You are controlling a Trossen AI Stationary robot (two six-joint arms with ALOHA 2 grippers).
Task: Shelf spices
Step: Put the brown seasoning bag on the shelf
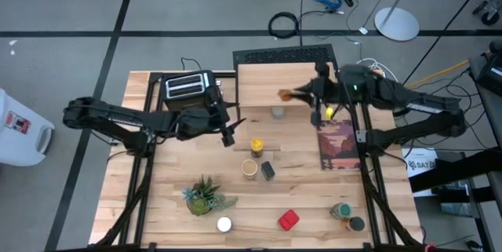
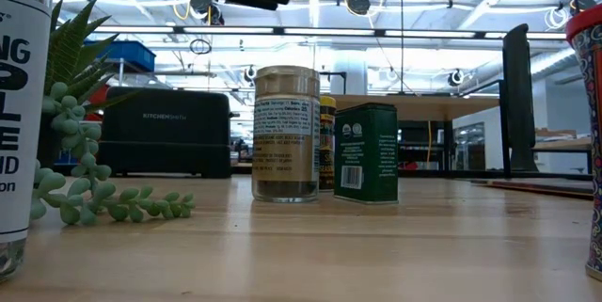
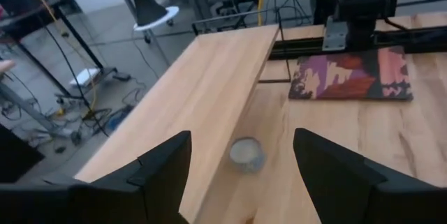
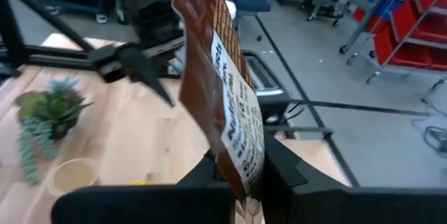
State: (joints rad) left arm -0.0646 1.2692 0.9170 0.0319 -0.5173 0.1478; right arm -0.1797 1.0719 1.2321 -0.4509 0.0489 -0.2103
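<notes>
My right gripper (image 1: 300,93) hangs over the shelf (image 1: 263,79), a light plank on a black frame, and is shut on the brown packet (image 4: 222,77). My left gripper (image 3: 241,137) is open. It hovers off the shelf's near left corner (image 1: 228,132), and a small grey-lidded jar (image 3: 246,154) by the plank's near edge shows between its fingers. The yellow-lidded jar (image 1: 256,145), the tan-lidded jar (image 1: 249,168) and the dark square tin (image 1: 268,170) stand on the table. The white-capped shaker (image 1: 224,224) and the red tin (image 1: 289,220) stand near the near edge. My right gripper pinches the brown packet between its two fingers (image 4: 279,172), by the packet's end nearest the wrist (image 4: 244,175). The fingers reach in about level from the table's right. The packet is lifted clear above the shelf and sticks out beyond the fingertips, tilted.
A black toaster (image 1: 188,87) stands left of the shelf. A book (image 1: 337,144) lies on the table at the right. A green potted plant (image 1: 205,197) sits front left. Two more containers (image 1: 345,214) stand at the near right corner.
</notes>
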